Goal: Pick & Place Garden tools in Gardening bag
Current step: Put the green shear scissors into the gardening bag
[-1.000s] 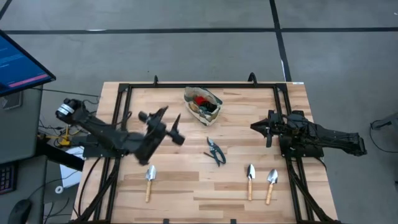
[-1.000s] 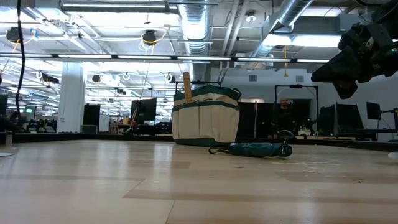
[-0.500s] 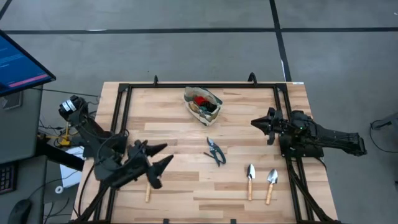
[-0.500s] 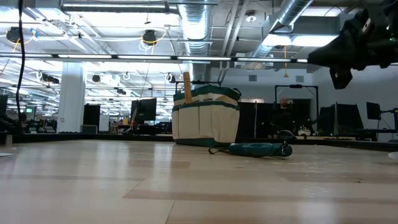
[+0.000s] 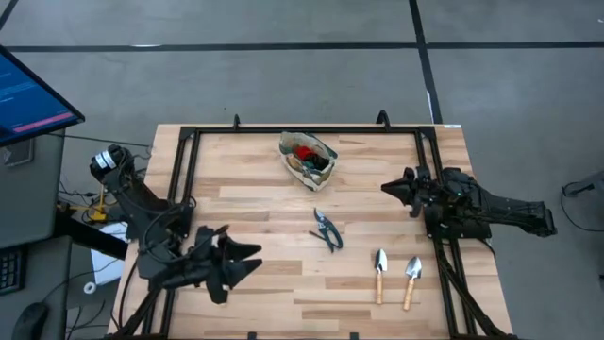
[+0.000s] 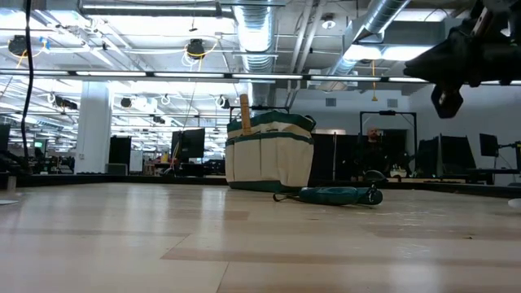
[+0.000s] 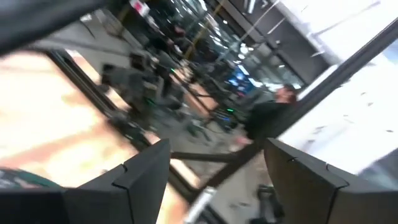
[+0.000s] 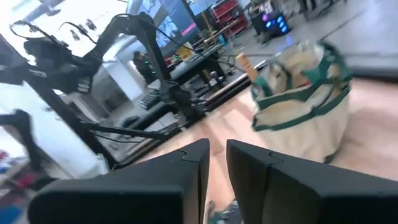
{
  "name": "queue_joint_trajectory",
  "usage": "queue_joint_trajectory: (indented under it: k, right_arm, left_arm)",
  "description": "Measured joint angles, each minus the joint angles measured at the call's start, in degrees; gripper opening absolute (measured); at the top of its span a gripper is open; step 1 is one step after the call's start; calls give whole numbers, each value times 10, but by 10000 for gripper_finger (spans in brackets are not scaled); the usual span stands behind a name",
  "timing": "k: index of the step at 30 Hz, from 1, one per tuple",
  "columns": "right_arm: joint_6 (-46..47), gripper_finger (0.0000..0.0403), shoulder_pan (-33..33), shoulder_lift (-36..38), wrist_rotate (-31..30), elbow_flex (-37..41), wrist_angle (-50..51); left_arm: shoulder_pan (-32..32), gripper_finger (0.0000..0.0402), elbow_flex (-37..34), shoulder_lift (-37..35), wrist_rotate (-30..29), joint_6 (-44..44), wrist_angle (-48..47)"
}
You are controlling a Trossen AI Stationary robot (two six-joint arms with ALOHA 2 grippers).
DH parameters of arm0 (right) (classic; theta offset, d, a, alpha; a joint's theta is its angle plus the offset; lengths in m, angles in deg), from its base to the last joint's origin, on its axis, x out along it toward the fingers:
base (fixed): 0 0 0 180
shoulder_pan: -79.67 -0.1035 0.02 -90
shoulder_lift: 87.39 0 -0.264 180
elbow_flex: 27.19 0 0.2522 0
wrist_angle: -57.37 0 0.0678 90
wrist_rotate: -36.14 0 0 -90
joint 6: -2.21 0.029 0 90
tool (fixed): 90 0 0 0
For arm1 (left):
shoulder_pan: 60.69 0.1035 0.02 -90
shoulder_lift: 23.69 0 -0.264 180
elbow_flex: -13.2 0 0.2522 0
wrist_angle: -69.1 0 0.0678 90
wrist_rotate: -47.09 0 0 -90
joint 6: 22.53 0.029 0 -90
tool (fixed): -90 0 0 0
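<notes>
Left hand point(image 5: 253, 261) has swung from the middle of the table point(image 5: 274, 307) down to the lower left of the high view. It now sits over the spot where the lone third trowel lay. That trowel is hidden under the arm, so I judge this to be the approach for the next pick, with no grasp made yet. Its fingers point(image 7: 140, 177) are spread wide. A pale blurred streak shows between them in the left wrist view, but I cannot tell what it is or whether anything touches it.

Right hand point(image 5: 389, 189) has barely shifted and waits at centre right. Its fingers are close together and hold nothing.

At top centre stands the bag point(image 5: 307, 159), with something red in it. In the low view a wooden handle point(image 6: 244, 110) sticks out of its top. Shears point(image 5: 327, 229) lie mid-table below the bag. Two trowels point(image 5: 379, 274) lie side by side at lower right, well away from either hand. By that count, four tools are not yet packed.
</notes>
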Motion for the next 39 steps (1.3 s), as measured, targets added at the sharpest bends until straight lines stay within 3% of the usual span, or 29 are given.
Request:
queue_joint_trajectory:
  k: [4,9,14,19,24,30,39]
  right_arm:
    - [49,62,0,0,46,0,0]
    - [107,93,-14,-25,91,0,-1]
    - [182,117,-55,-104,91,-6,-5]
    - [271,113,-99,-226,90,-54,-2]
    - [412,93,-136,-355,166,-138,70]
    - [448,66,-200,-475,241,-243,226]
    - [585,57,-351,-563,247,-320,331]
  left_arm:
    - [16,260,0,0,21,-37,0]
    - [26,260,0,-14,23,-10,0]
    - [32,260,0,-41,21,33,-1]
    - [31,260,0,-72,22,69,-1]
    - [30,260,0,-95,28,74,-3]
    - [30,260,0,-106,53,75,-18]
    - [7,260,0,-106,58,73,-59]
